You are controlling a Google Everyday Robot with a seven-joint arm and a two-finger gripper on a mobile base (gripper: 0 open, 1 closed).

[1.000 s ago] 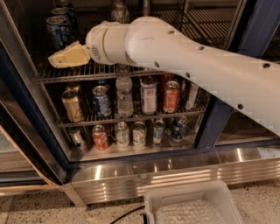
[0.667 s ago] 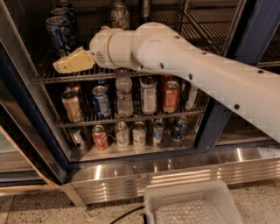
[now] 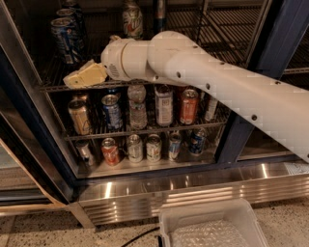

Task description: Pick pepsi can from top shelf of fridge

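Note:
Three pepsi cans stand at the left of the top shelf (image 3: 219, 34) of the fridge (image 3: 285, 29): a front one (image 3: 64, 34) and two behind it (image 3: 72, 17). They are dark blue with pale streaks. My gripper (image 3: 83, 77), cream-coloured on a white arm (image 3: 203, 72), is at the shelf's front edge. It is just below and to the right of the front pepsi can and does not touch it. It holds nothing that I can see.
A white-and-green can (image 3: 131, 19) and a slim dark can (image 3: 160, 13) stand further back on the top shelf. The lower racks (image 3: 145, 130) hold several cans and bottles. A ribbed steel base (image 3: 193, 193) and a clear plastic bin (image 3: 212, 226) are below.
The gripper and wrist have moved down and a little to the right, from level with the front pepsi can to the shelf's front edge. The cans have not moved.

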